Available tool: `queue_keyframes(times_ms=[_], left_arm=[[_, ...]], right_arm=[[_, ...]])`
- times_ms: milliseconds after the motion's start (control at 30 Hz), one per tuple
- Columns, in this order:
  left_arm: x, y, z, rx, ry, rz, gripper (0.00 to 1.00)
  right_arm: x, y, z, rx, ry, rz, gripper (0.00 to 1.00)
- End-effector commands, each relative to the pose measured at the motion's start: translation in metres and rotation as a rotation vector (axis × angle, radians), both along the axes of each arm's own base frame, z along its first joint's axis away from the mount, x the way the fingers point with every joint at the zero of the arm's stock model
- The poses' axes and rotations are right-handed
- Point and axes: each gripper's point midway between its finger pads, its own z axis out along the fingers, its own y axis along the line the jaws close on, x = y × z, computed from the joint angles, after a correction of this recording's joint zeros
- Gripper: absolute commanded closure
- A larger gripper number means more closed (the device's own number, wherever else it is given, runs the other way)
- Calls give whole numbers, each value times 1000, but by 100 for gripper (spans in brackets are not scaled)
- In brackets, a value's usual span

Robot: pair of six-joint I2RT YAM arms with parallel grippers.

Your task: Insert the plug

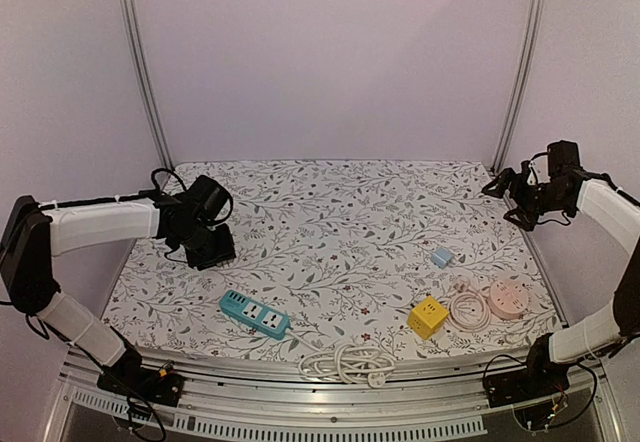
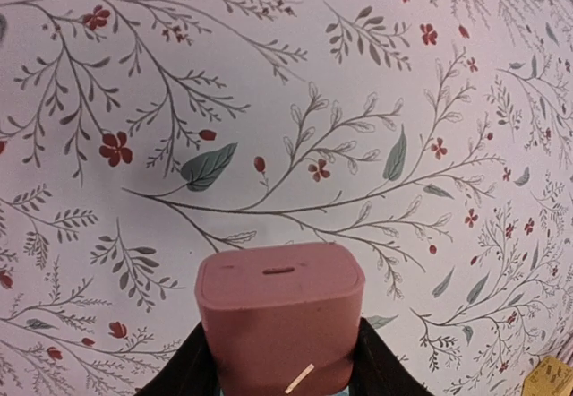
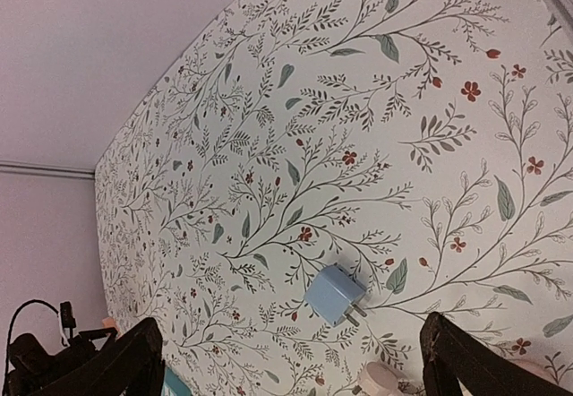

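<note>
Jutting lengthwise beyond left fingers (image 2: pixel 183 371), pink plug (image 2: pixel 279 311) faces tablecloth (image 2: pixel 269 100).

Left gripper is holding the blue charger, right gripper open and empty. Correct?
No. The left gripper holds a pink charger, as the left wrist view shows; the blue charger lies loose on the table. The right gripper is open and empty.
</note>
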Motion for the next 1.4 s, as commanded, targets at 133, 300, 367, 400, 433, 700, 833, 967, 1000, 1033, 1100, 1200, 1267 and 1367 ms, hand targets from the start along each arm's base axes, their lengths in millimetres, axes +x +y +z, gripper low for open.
queue_keyframes(times_ms=[133, 300, 367, 400, 433, 700, 833, 967, 1000, 1033, 1100, 1200, 1267, 1367], left_arm=[[18, -66, 52, -49, -193, -389, 100], [14, -111, 73, -48, -276, -575, 100], [11, -128, 79, -45, -303, -639, 100], [10, -136, 83, -44, -320, -665, 100], [10, -145, 89, -44, -345, -691, 100], [-9, -211, 110, -47, -476, -921, 98], [-26, -245, 106, -23, -474, -1079, 95], [-34, -271, 102, -6, -436, -1201, 100], [-35, -276, 102, 1, -434, -1217, 100], [-35, -281, 102, 6, -439, -1231, 100], [-38, -291, 106, 10, -461, -1264, 100], [-45, -308, 113, 33, -503, -1329, 100], [-51, -316, 114, 54, -509, -1370, 100], [-56, -328, 114, 43, -519, -1420, 100]], right_arm=[[-15, 31, 5, 80, -3, 166, 1], [-21, 51, 8, 96, -1, 261, 1], [-22, 58, 10, 77, -14, 290, 1], [-22, 61, 11, 73, -19, 301, 1], [-23, 65, 11, 74, -19, 311, 1], [-25, 71, 18, 102, -29, 328, 1], [-28, 72, 14, 105, -2, 341, 1], [-33, 77, 13, 120, 10, 368, 1], [-34, 79, 13, 122, 10, 377, 1], [-36, 81, 13, 125, 12, 385, 1], [-40, 91, 15, 127, 12, 415, 1], [-46, 103, 17, 134, 11, 460, 1], [-50, 113, 19, 143, 11, 491, 1], [-55, 125, 22, 150, 9, 527, 1]])
